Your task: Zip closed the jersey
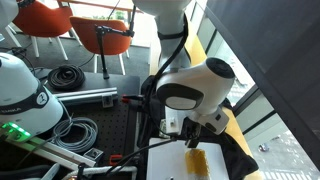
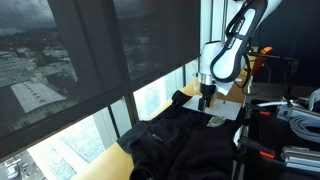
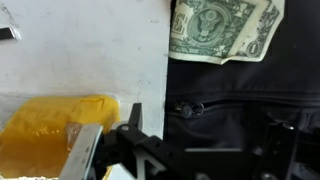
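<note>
Window-side bench, shaded glazing (image 2: 90, 60) fills the 9 o'clock side in an exterior view. jersey (image 2: 175, 145) is a black crumpled heap on the bench, spilling toward the window-side edge. In the wrist view it takes the 3 to 5 o'clock area: zipper (image 3: 245, 101) runs sideways, pull (image 3: 190, 108) just beside the white board (image 3: 80, 50) edge. Dollar bill (image 3: 222, 28) at 1 o'clock lies on the fabric, right at the board's edge. Yellow pad (image 3: 45, 125) sits on the board at 8 o'clock. gripper (image 3: 180, 150) hangs over the board/jersey seam, jaws spread, nothing between them, one finger above the pad. Coiled black cables (image 1: 68, 75) and orange chairs (image 1: 45, 20) are well apart, behind the arm. Room to move: bare fabric toward 3 o'clock.
</note>
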Controlling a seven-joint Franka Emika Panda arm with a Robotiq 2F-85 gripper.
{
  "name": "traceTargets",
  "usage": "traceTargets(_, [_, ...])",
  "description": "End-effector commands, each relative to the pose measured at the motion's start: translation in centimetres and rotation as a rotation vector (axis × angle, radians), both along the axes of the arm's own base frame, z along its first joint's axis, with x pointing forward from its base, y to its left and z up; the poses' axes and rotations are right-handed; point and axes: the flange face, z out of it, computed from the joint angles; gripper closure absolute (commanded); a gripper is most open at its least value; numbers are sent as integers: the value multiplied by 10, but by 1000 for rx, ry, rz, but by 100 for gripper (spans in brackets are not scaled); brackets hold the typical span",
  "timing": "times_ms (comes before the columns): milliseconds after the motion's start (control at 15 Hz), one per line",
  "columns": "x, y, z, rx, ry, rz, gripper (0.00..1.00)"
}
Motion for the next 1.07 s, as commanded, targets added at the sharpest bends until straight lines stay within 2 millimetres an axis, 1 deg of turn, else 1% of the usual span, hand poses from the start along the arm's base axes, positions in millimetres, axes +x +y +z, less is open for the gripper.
traceTargets(0, [13,-3,-10,6,-36,-3,0])
traceTargets(200, [16,1,-15,11,-37,-3,0])
traceTargets(467, [18,12,-8,19,-39,-2,0])
traceTargets(667, [17,20,-7,24,-34,-1,0])
traceTargets(1000, [15,22,-7,25,-31,-11,0])
